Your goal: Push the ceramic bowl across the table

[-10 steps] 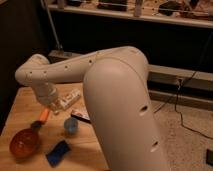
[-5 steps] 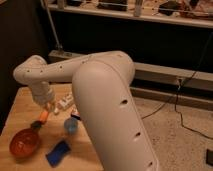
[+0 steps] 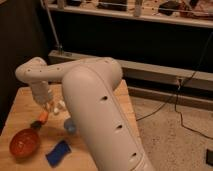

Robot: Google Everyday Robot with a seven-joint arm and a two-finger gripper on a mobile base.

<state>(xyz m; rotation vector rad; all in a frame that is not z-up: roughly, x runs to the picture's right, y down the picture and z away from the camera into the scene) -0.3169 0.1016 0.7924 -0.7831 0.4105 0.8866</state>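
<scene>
Ceramic bowl (image 3: 25, 142) sits at the bench's (image 3: 17, 107) near-left corner; my jaws hover farther back, just beyond an orange carrot-shaped item (image 3: 41, 119); clenched or released, I cannot tell

Room log, single view.
- Dark wall (image 3: 125, 42) is filling the band from 9 to 3 o'clock; the lighting is staying dim and warm.
- A pale shelf rail (image 3: 150, 17) is running across 12 o'clock, carrying tangled wires and clutter (items too blurred to name).
- A thin metal pole (image 3: 54, 27) is leaning at 11 o'clock.
- A grey ledge (image 3: 165, 75) is running along the wall's foot towards 3 o'clock, with a small outlet (image 3: 178, 79) sitting on it.
- Speckled floor (image 3: 175, 135) is occupying 4 o'clock; a black cable (image 3: 175, 100) is trailing across it.
- The wooden table (image 3: 22, 107) is standing at 8 o'clock.
- The gripper (image 3: 52, 106) is hanging low over the table, around 9 o'clock.
</scene>
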